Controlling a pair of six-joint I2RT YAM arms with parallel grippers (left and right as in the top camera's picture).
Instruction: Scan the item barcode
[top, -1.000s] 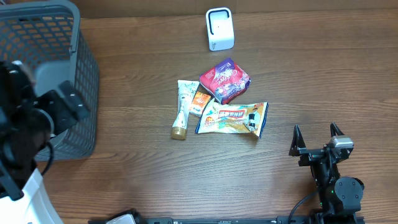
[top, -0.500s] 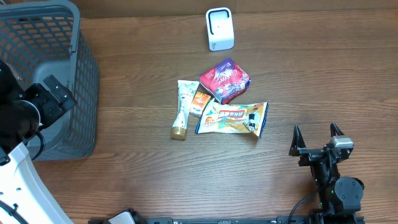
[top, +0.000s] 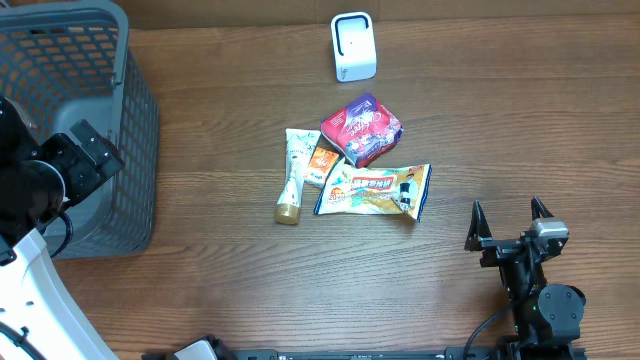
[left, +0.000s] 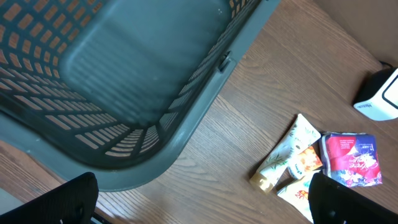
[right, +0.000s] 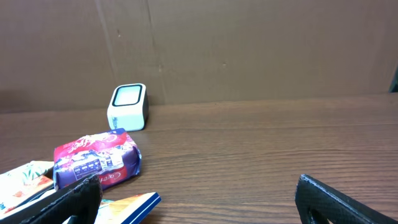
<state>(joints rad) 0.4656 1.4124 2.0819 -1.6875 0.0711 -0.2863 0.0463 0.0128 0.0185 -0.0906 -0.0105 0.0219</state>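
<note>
the basket (top: 140, 130) is cut off by the top left corner of the overhead view. the tube (top: 296, 170) partly covers the orange sachet (top: 322, 159) (its print is too small to be read). the scanner (left: 380, 96) is clipped by the left wrist view's right edge, and the yellow bag (right: 127, 208) by the right wrist view's bottom edge.

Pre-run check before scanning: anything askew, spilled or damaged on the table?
Nothing spilled or visibly damaged. Only oddity: the items lie in a clump, the purple pack, tube, orange sachet and yellow snack packet touching or overlapping, so a clean single pick may be awkward. The scanner stands upright, apart from them.
</note>
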